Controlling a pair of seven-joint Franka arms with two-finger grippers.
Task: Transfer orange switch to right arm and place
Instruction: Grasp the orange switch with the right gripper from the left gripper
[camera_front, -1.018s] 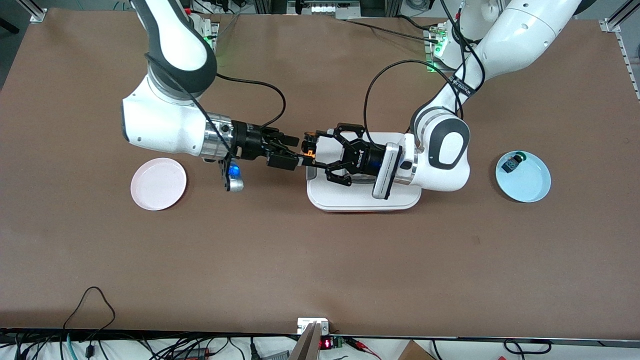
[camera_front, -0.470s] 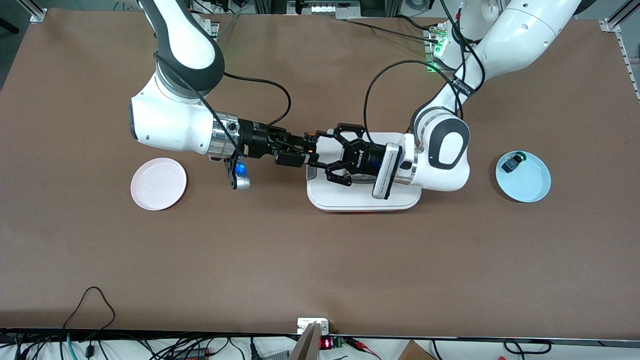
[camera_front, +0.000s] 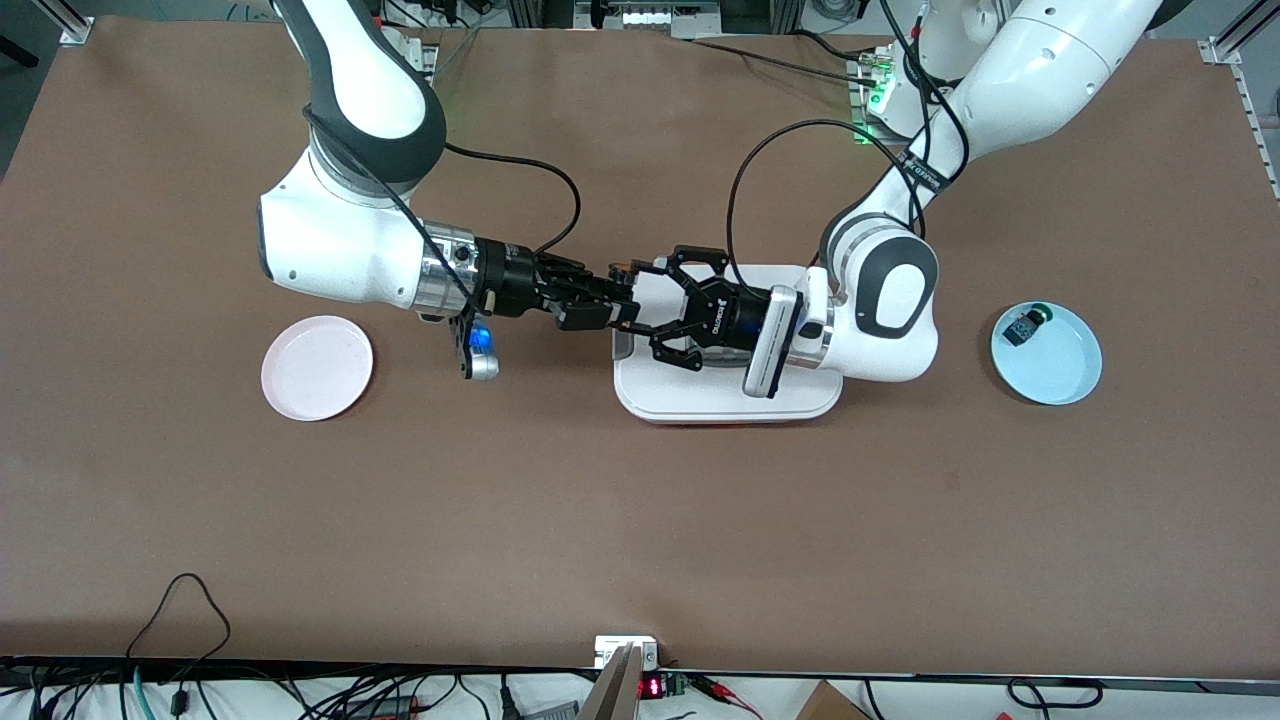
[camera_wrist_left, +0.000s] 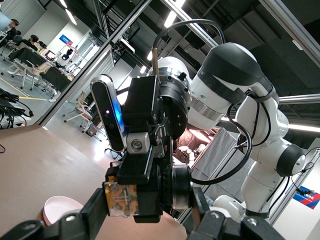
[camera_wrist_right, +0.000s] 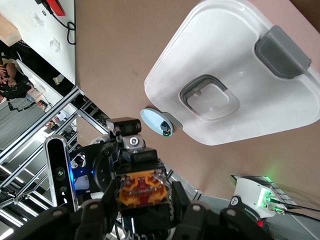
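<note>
Flanking the white tray (camera_front: 725, 400): pink plate (camera_front: 317, 367), blue plate (camera_front: 1046, 353).

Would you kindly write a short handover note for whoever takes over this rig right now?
Right gripper: shut on the orange switch, in the air over the edge of the white tray at mid-table.
Left gripper: fingers on either side of the switch; whether they grip it is unclear.
Pink plate: bare, toward the right arm's end. Blue plate: holds the green-capped switch, toward the left arm's end.
Done: right arm has hold of the switch.
Left: left gripper lets go and withdraws; right arm places the switch, probably on the pink plate.
</note>
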